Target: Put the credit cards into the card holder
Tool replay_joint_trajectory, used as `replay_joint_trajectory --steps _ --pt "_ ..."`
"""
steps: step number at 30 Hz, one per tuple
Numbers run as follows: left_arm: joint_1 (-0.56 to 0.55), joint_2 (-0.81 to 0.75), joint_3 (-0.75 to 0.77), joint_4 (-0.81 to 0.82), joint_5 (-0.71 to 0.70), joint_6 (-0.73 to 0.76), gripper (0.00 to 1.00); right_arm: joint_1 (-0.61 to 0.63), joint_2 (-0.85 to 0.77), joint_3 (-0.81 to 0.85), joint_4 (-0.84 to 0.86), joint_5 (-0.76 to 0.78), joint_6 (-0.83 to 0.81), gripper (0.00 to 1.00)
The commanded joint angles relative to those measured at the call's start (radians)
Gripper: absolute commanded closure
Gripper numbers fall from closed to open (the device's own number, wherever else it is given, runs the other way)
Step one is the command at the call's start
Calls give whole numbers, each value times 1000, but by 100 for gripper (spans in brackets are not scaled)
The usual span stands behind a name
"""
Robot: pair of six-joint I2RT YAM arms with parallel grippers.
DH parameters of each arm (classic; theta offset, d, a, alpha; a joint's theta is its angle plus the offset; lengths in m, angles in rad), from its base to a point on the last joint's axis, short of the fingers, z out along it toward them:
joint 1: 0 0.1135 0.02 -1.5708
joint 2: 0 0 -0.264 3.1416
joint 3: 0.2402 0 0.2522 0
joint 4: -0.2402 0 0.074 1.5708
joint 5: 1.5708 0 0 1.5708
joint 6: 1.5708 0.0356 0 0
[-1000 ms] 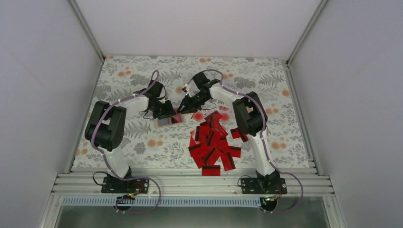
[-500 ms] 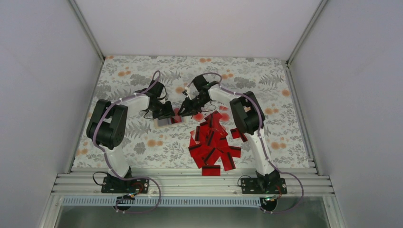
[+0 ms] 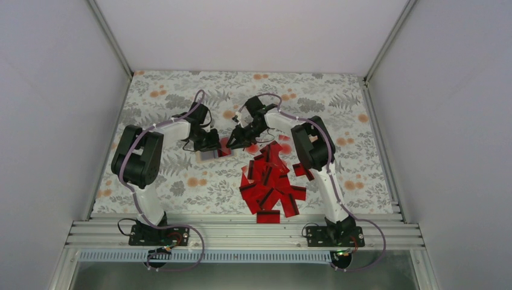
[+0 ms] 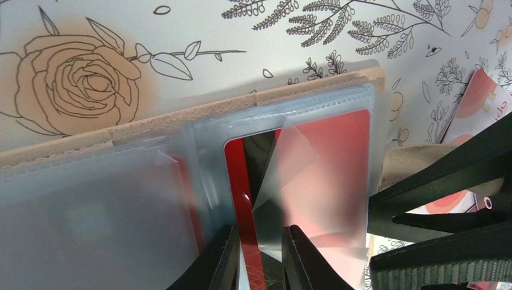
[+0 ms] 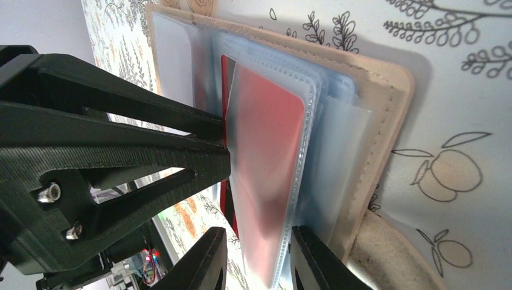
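The tan card holder [image 3: 208,155] lies open on the flowered cloth, its clear sleeves fanned up [image 4: 181,118] [image 5: 386,103]. A red credit card [image 4: 246,205] stands on edge partly inside one sleeve. My left gripper [image 4: 259,241] [image 3: 211,144] straddles that card with narrow jaws; one finger touches it and a small gap shows at the other. My right gripper [image 5: 256,241] [image 3: 234,142] is part open around a clear sleeve with a red card [image 5: 272,133] behind it. More credit cards [image 3: 272,181] lie piled to the right.
A pale-faced card with a red blot [image 4: 477,96] lies on the cloth just beyond the holder. The right gripper's black fingers [image 4: 447,181] crowd the left wrist view. White walls close in the cloth on three sides.
My left jaws have narrowed around the red card. The right gripper has hardly moved and stayed part open. The pile has not moved.
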Motion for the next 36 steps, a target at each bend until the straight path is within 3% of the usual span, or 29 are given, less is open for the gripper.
replay_joint_trajectory --steps 1,9,19,36 --pt "-11 50 0 17 17 18 81 -2 25 14 -5 -14 -11 72" --pt "-12 52 -24 36 28 13 84 -3 6 17 3 -36 3 75" --pt "-12 35 -26 36 23 8 84 0 -17 16 -3 -27 11 85" --pt "-12 -20 20 -9 26 -12 84 17 -43 40 4 -52 42 76"
